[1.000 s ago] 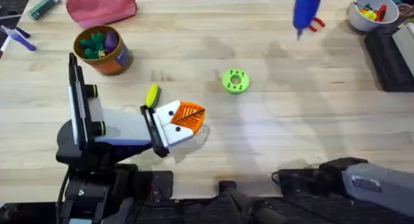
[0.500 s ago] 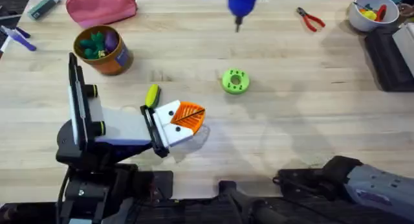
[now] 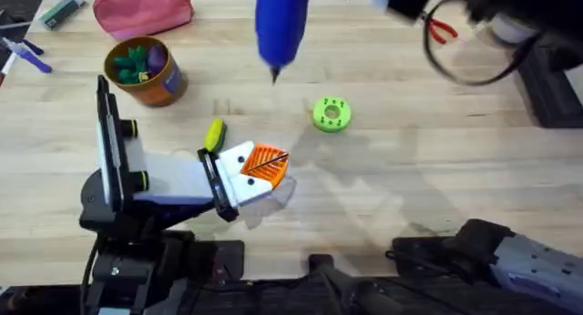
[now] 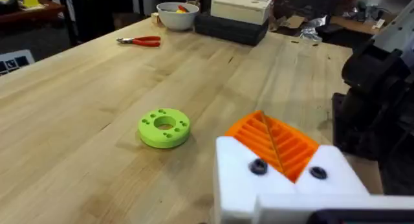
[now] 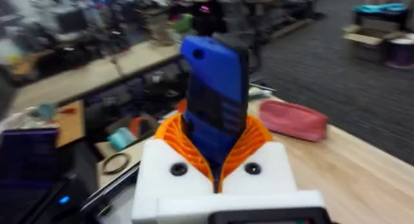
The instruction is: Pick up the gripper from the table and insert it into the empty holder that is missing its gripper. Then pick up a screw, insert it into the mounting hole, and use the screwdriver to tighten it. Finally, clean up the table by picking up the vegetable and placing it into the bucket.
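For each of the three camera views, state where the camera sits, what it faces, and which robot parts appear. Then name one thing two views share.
Overhead: above the table, looking down; the left claw is closed and empty, the blue screwdriver hangs high.
Left wrist: on the left arm, facing across the table at the green disc and pliers.
Right wrist: on the right arm, its claw gripping the screwdriver.
Shared: the green disc in overhead and left wrist.

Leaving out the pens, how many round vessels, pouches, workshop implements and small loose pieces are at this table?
Round vessels: 2 (bucket, white bowl)
Pouches: 1 (pink pouch)
Implements: 2 (screwdriver, red pliers)
Loose pieces: 2 (green disc, vegetable)
Total: 7
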